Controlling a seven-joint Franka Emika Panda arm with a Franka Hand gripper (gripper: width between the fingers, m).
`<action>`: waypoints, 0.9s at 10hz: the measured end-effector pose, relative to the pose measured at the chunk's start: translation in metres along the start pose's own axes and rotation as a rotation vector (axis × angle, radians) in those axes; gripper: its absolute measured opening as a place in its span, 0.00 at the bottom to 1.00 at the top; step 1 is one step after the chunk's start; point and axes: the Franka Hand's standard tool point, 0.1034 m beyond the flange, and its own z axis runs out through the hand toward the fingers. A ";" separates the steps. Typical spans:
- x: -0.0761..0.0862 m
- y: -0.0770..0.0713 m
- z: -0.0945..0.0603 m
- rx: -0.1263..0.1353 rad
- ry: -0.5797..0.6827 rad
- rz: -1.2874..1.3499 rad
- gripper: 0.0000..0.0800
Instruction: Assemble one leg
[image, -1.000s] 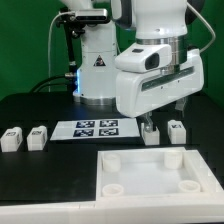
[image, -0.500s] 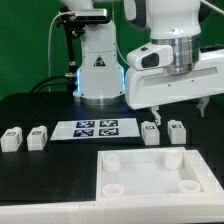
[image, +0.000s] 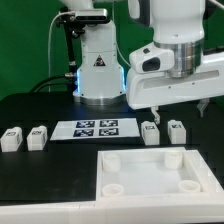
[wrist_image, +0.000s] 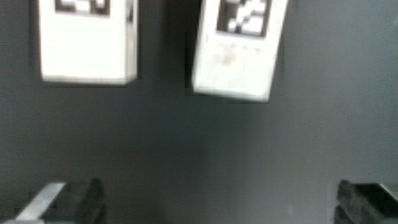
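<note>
1. White legs (image: 152, 133) stand side by side on the black table (image: 30, 108), just behind the tray (image: 130, 153); the gripper (image: 176, 108) hangs above them, spread wide, holding nothing.
2. Wrist camera: both legs (wrist_image: 240, 50) sit apart from the fingertips (wrist_image: 63, 200).

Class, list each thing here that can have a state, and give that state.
Legs are counted from the exterior view's left.
gripper: open, empty.
first leg: loose, not fitted.
second leg: loose, not fitted.
third leg: loose, ungripped.
fourth leg: loose, ungripped.
tray: no leg fitted.
</note>
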 end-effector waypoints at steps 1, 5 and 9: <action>-0.004 -0.004 0.002 0.007 -0.144 0.029 0.81; -0.011 -0.013 0.014 0.014 -0.527 0.044 0.81; -0.008 -0.014 0.021 0.023 -0.702 0.039 0.81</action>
